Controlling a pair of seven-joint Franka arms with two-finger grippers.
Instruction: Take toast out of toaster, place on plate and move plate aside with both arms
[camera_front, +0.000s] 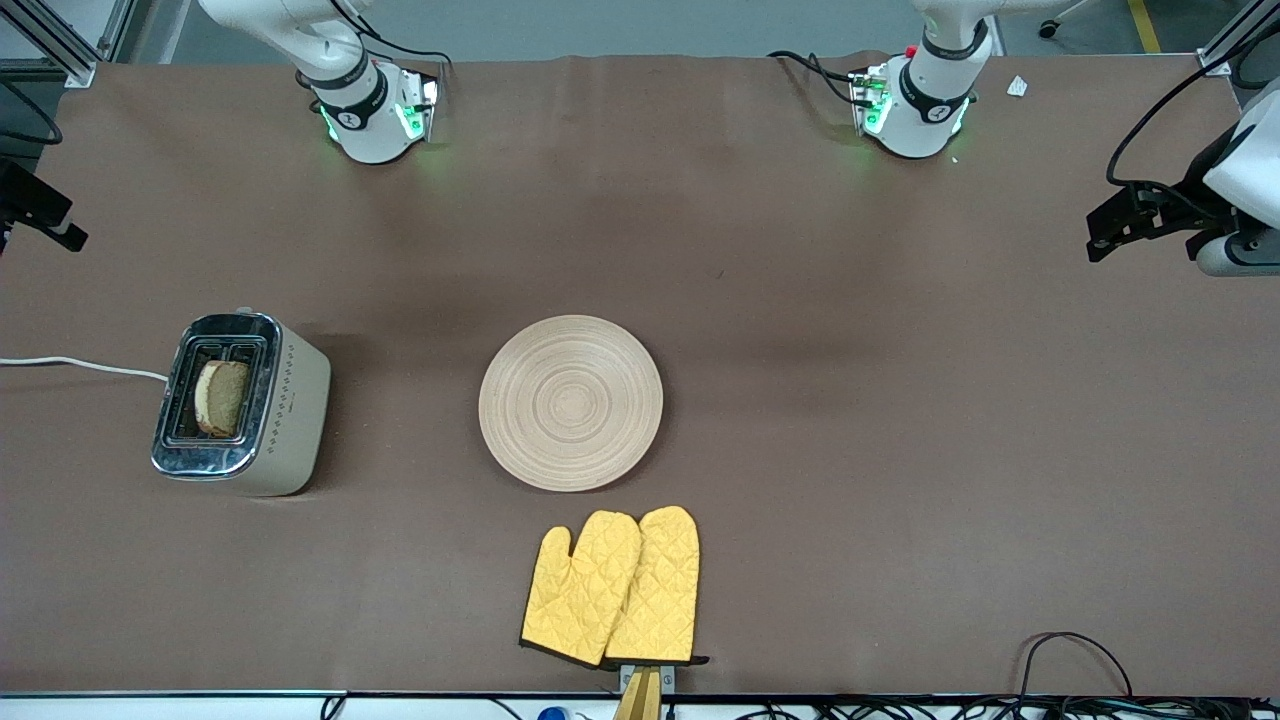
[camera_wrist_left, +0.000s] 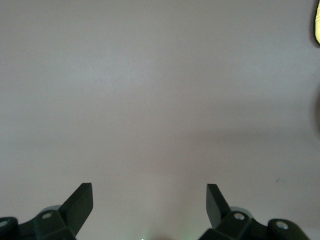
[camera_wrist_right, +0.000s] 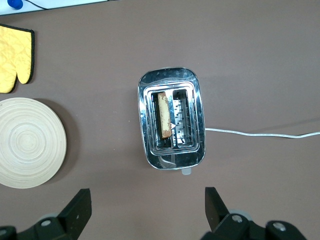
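The toast (camera_front: 222, 397) stands on edge in one slot of a silver toaster (camera_front: 240, 405) toward the right arm's end of the table. The pale wooden plate (camera_front: 570, 402) lies bare at mid-table. My right gripper (camera_front: 45, 215) hangs high over the table edge at the right arm's end. It is open and empty (camera_wrist_right: 148, 202). Its wrist view shows the toaster (camera_wrist_right: 171, 125), the toast (camera_wrist_right: 164, 114) and the plate (camera_wrist_right: 27, 142) below. My left gripper (camera_front: 1115, 228) hangs high over the left arm's end, open and empty (camera_wrist_left: 150, 200) above bare table.
Two yellow quilted oven mitts (camera_front: 615, 588) lie nearer the front camera than the plate, at the table's edge; one also shows in the right wrist view (camera_wrist_right: 14, 59). The toaster's white cord (camera_front: 80, 365) runs off the right arm's end. Cables (camera_front: 1075, 660) lie along the front edge.
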